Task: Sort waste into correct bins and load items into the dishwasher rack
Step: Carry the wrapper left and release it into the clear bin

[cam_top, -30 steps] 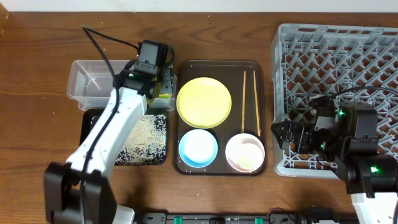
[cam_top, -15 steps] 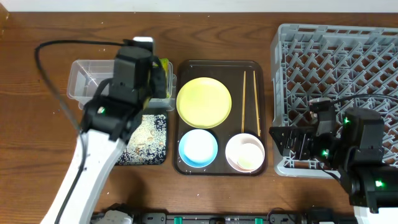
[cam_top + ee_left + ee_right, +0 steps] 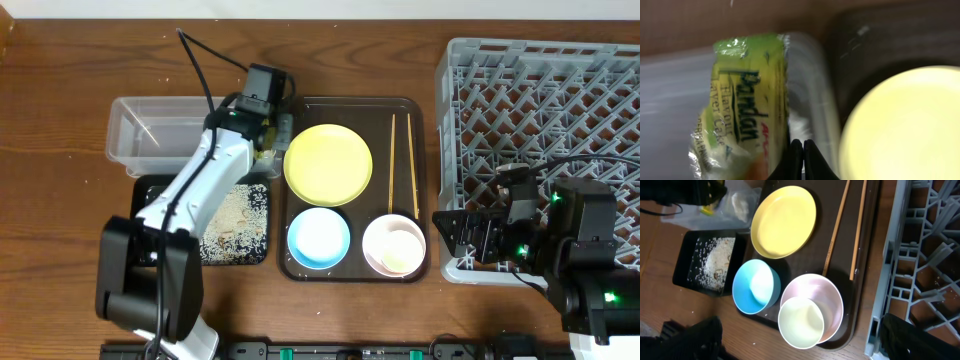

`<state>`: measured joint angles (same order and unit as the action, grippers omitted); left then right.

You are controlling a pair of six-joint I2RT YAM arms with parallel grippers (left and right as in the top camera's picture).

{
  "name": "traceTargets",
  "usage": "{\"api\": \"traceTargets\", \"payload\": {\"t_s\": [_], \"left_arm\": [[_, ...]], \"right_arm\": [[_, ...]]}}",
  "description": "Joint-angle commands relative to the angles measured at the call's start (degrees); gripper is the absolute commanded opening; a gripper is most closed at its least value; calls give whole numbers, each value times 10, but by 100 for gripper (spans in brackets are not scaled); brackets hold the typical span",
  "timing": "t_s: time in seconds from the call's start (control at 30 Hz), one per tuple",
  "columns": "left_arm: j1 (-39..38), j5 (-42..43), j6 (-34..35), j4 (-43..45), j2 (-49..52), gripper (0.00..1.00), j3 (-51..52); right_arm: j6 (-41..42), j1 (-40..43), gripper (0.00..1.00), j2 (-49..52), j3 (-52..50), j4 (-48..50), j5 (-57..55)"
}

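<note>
Pinching with both tips pressed together, our left hand [image 3: 802, 152] seems to grip the snack wrapper [image 3: 747, 100] by its long edge, though the wrist view blurs the exact bite. From above, we see the wrapper hanging at the end of the clear tub [image 3: 150, 135] nearest the serving tray [image 3: 350, 101]. It sits right over that end wall and just beside the yellow plate [image 3: 328, 164], so we cannot tell whether all of it is inside the walls. We judge the step in hand to be dropping this wrapper into the tub. Doing it well means carrying it farther toward the tub's middle before letting go, low enough that the light foil cannot drift onto the worktop [image 3: 60, 220] or the plate. Then we would spread the tips fully and lift straight up, since crinkled film may cling to a pad. On our side of the tub, the black tray [image 3: 684, 270] holds the rice scraps [image 3: 715, 262]. Farther out, the chopsticks [image 3: 390, 165], blue bowl [image 3: 319, 237] and pinkish bowl [image 3: 815, 287] wait on the serving tray. Our right hand [image 3: 445, 232] hovers with its fingers apart and empty at the near corner of the dishwasher rack [image 3: 540, 100].
</note>
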<state>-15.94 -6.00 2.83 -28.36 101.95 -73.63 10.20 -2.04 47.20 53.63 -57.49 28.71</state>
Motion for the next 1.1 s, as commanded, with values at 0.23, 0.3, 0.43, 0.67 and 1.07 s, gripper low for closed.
{"api": "traceTargets", "payload": {"t_s": [0.23, 0.3, 0.43, 0.67, 1.07], "left_arm": [[23, 13, 33, -42, -62, 12, -5], [18, 42, 33, -43, -103, 17, -5], [3, 76, 35, -71, -182, 28, -5], [-45, 68, 34, -166, -338, 66, -5], [-47, 60, 34, -199, -493, 86, -5]], "right_arm": [[-7, 2, 99, -2, 10, -2, 7], [-7, 2, 99, -2, 10, -2, 7], [-7, 2, 99, -2, 10, -2, 7], [-11, 2, 99, -2, 10, -5, 2], [-11, 2, 99, -2, 10, -7, 2]]}}
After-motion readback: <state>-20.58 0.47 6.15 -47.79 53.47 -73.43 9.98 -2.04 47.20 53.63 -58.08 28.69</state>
